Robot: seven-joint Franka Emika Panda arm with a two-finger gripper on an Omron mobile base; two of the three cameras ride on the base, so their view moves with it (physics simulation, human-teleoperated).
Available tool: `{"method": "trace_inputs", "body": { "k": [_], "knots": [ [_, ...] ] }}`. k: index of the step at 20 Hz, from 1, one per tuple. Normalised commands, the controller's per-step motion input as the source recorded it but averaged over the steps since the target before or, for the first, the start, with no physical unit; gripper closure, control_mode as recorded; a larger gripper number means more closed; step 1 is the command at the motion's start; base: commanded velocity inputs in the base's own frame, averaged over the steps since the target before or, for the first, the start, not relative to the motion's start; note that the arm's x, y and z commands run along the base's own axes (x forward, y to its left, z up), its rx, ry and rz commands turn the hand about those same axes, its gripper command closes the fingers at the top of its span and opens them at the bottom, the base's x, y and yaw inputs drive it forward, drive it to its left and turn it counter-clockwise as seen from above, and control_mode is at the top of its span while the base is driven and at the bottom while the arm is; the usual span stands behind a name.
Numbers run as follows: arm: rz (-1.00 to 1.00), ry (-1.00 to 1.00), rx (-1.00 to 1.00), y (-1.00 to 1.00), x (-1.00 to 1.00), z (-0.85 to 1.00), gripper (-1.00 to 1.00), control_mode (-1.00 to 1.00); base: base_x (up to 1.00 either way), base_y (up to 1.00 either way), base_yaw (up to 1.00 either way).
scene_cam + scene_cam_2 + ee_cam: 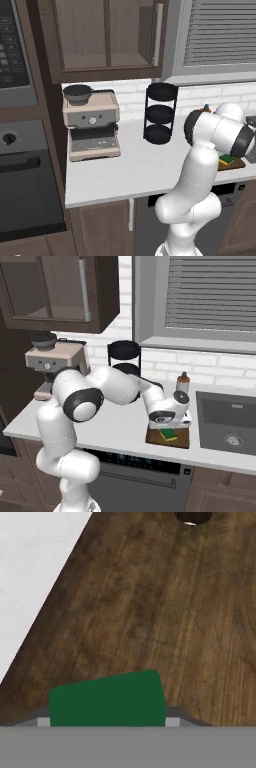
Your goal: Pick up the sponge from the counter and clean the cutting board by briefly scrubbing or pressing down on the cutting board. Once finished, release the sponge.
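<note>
In the hand view, the small rectangular sponge with the dark green top (107, 699) sits right at the bottom, resting on the dark brown wooden cutting board (150, 612), with the light grey-white counter (30, 572) off at the upper left. Can't tell from here whether the fingers are apart or clamped on it.

In the left base view, the white arm's elbow hides most of the board; just the sponge (225, 159) peeks out, past a beige espresso machine (91, 124) and a black three-tier rack (160, 113).

In the right base view, the gripper (169, 428) is right down over the sponge (169, 434), which lies on the board (156, 439) beside the grey sink (227, 428).
</note>
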Motion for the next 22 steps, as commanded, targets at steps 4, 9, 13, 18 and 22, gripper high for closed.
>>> {"method": "trace_inputs", "body": {
  "k": [4, 9, 13, 18, 22],
  "knots": [
    [0.14, 0.00, 0.00, 0.00, 0.69, 0.00, 1.00, -1.00, 0.00, 0.00, 0.00],
    [0.07, -0.03, 0.00, 0.00, 0.64, 0.00, 1.00, -1.00, 0.00, 0.00, 0.00],
    [0.05, -0.05, 0.00, 0.00, 0.50, 0.00, 1.00, -1.00, 0.00, 0.00, 0.00],
    [0.03, -0.06, 0.00, -0.02, 0.35, 0.00, 1.00, -1.00, 0.00, 0.00, 0.00],
    [0.01, 0.00, 0.01, -0.18, 0.26, 0.00, 1.00, -1.00, 0.00, 0.00, 0.00]
  ]
}}
